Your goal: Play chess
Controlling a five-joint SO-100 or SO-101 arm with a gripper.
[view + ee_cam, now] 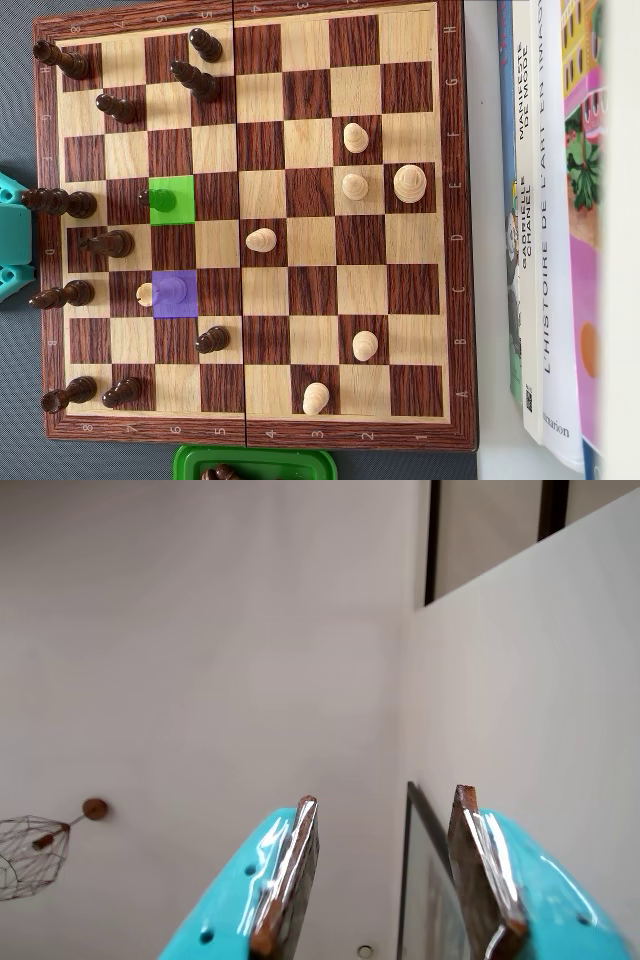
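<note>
In the overhead view a wooden chessboard [250, 425] fills the frame. Dark pieces such as one [211, 340] stand mostly on the left, light pieces such as one [261, 239] on the right. A green-marked square [180, 210] holds a pawn-like piece. A purple-marked square [183, 305] holds a light piece [145, 294], with its top sticking out past the marking. In the wrist view my gripper [386, 796] is open and empty, and it points up at white walls. The board does not show there. Only a teal part of the arm [10, 240] shows at the overhead view's left edge.
A green tray [290, 462] with dark pieces in it sits below the board's bottom edge. Books [545, 220] lie along the right side. In the wrist view a framed picture [420, 880] hangs on the wall and a wire lamp [30, 852] is at the left.
</note>
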